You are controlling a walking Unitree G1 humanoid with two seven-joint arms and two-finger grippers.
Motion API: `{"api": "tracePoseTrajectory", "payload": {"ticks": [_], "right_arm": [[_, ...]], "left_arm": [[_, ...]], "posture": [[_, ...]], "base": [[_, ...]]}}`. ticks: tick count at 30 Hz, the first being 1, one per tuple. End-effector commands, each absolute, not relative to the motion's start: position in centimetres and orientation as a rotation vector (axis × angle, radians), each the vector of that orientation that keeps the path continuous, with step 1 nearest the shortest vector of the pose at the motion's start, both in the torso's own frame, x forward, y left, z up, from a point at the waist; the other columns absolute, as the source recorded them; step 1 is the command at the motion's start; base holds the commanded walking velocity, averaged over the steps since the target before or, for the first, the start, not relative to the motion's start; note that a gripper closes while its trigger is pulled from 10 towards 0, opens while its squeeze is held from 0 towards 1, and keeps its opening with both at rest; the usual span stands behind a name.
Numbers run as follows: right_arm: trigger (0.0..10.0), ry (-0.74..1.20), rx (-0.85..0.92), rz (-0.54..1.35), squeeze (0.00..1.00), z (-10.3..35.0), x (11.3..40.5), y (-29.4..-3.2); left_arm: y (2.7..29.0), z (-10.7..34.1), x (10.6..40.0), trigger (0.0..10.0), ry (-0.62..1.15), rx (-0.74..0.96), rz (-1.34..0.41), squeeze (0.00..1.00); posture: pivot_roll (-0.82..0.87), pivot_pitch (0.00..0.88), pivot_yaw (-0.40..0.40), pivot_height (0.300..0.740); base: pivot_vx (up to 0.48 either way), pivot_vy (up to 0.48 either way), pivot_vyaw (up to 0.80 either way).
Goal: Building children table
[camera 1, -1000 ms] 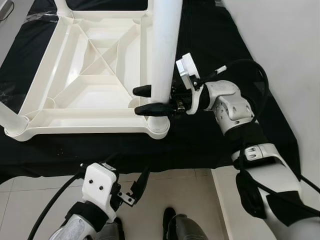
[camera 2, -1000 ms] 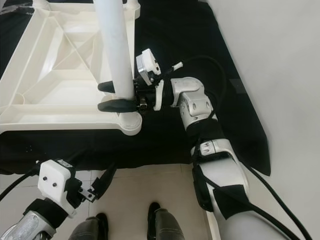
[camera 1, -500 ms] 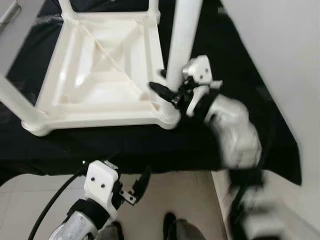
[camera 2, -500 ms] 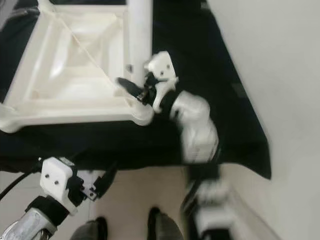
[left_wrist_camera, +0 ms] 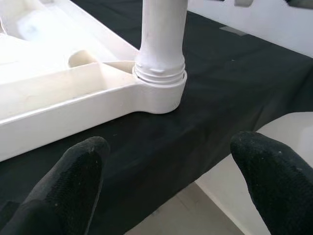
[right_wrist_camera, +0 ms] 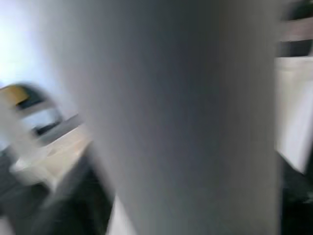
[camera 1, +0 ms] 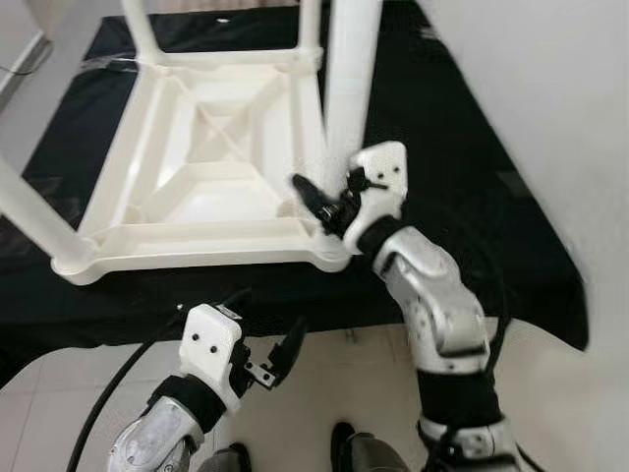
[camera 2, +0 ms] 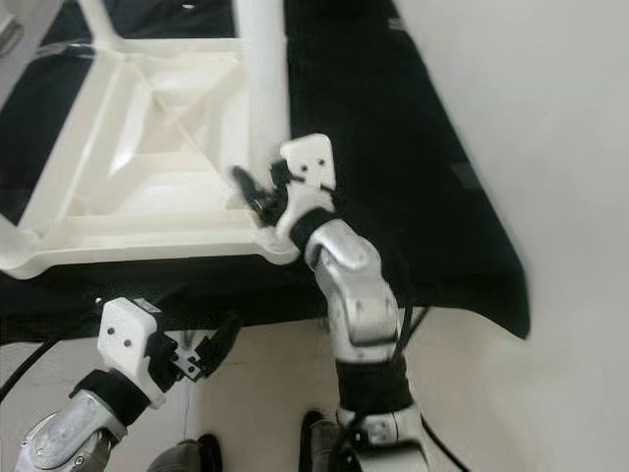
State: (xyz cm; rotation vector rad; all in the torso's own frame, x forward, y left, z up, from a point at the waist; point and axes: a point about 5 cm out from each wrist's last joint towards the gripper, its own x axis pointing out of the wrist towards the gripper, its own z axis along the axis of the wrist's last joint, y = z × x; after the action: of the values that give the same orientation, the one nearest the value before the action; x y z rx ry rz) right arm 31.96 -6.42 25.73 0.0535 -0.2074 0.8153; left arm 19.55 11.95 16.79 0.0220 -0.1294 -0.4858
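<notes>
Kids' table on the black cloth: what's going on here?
The white plastic children's table lies upside down on a black cloth. The right gripper sits at the base of the near-right leg, where it enters its corner socket; whether it grips the leg is unclear. The left gripper hangs open below the cloth's edge, idle.

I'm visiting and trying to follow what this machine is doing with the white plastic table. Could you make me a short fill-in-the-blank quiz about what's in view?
1. The white table lies ____ on the cloth, its legs pointing up.
2. The cloth under the table is ____ in colour.
3. The right hand is at the near-right leg, close to its ____ end.
4. The left hand hangs low over the pale ____, in front of the cloth.

Missing words: upside down; black; lower; floor
</notes>
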Motion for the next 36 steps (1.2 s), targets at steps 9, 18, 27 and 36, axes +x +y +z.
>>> {"api": "tracePoseTrajectory", "payload": {"ticks": [9,18,27,36], "right_arm": [[10.0,-0.314,-0.218,1.24,0.0,28.3,32.5,-8.9],[10.0,-0.256,-0.232,1.455,0.0,29.4,34.5,-9.1],[2.9,-0.183,-0.192,1.633,0.0,28.7,34.6,-9.8],[0.0,-0.195,-0.199,1.634,0.0,28.2,35.1,-10.7]], "left_arm": [[11.8,16.5,19.1,10.0,-0.117,0.025,-0.483,0.0],[12.0,16.4,18.0,10.0,-0.1,0.026,-0.47,0.0],[12.1,16.5,17.3,10.0,-0.091,0.028,-0.459,0.0],[12.1,16.5,17.3,10.0,-0.086,0.029,-0.458,0.0]], "posture": [[0.1,0.278,-0.056,0.74],[0.14,0.3,-0.062,0.74],[0.16,0.31,-0.066,0.74],[0.15,0.311,-0.057,0.74]], "base": [[0.0,0.0,0.0],[0.0,0.0,0.0],[0.0,0.0,0.0],[0.0,0.0,0.0]]}}
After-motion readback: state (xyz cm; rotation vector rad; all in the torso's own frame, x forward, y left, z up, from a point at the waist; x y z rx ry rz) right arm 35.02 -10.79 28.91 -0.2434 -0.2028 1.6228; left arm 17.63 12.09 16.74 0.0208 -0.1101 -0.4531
